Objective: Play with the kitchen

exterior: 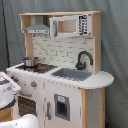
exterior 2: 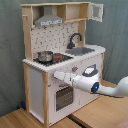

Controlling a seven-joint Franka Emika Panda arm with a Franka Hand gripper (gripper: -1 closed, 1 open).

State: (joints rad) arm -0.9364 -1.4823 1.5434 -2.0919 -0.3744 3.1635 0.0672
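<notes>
Wooden flooring (exterior 2: 30, 120) is showing at the near edge in the second exterior view, and the white arm (exterior 2: 95, 85) is reaching across above it from the second exterior view's right toward the kitchen (exterior 2: 60, 65). The hand (exterior 2: 51, 76) is sitting at the top of the front panel, just above the windowed oven door (exterior 2: 62, 96) and at the knob strip; whether it is touching the panel cannot be told, but its fingers are pressed together. In the first exterior view only a white, rounded part of the arm (exterior: 7, 90) is showing at the first exterior view's left edge, in front of the oven.

Above and behind the hand, a small metal pot (exterior 2: 45, 56) is standing on the red-ringed hob (exterior 2: 56, 58). Beyond that, toward the far end of the worktop, the grey sink (exterior 2: 82, 50) is lying under the black faucet (exterior 2: 75, 38). Farther up, the hood (exterior 2: 49, 21) and the shelf with its open little door (exterior 2: 96, 12) are hanging against a grey curtain (exterior 2: 115, 30).

The step in hand appears to be turning the oven's left knob. The next move probably calls for continuing to turn the hand in place at the left knob, keeping the arm's bulk off the panel.
</notes>
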